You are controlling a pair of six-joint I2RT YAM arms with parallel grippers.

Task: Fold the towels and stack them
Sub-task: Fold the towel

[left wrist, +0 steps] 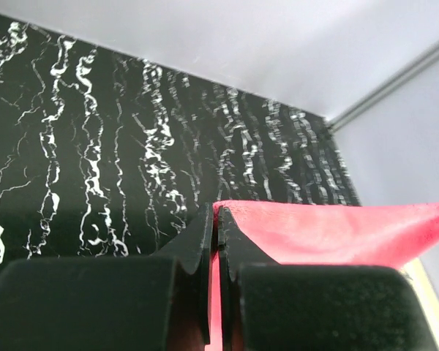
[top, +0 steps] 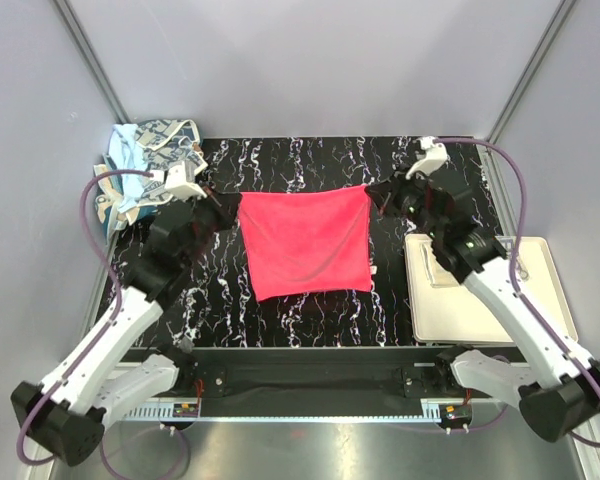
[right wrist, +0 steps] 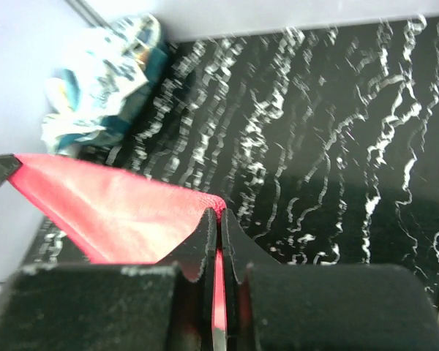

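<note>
Hanging between the two arms over the middle of the tabletop (top: 280, 160), the pink-red towel (top: 305, 245) is pinched at its two far corners. The left gripper (top: 208, 203) is clamped on the far-left corner and the right gripper (top: 375, 195) on the far-right one, jaws pressed together on the cloth, its far edge drawn taut. It looks light, thin and limp, so it should sag wherever unsupported. The corners seem the sensible hold, though a weak pinch could let the fabric slip out. Its near edge appears to hang clear of the tabletop. The other towels (top: 150, 160) lie heaped at the far-left corner, the tray (top: 540, 300) by the right edge.
</note>
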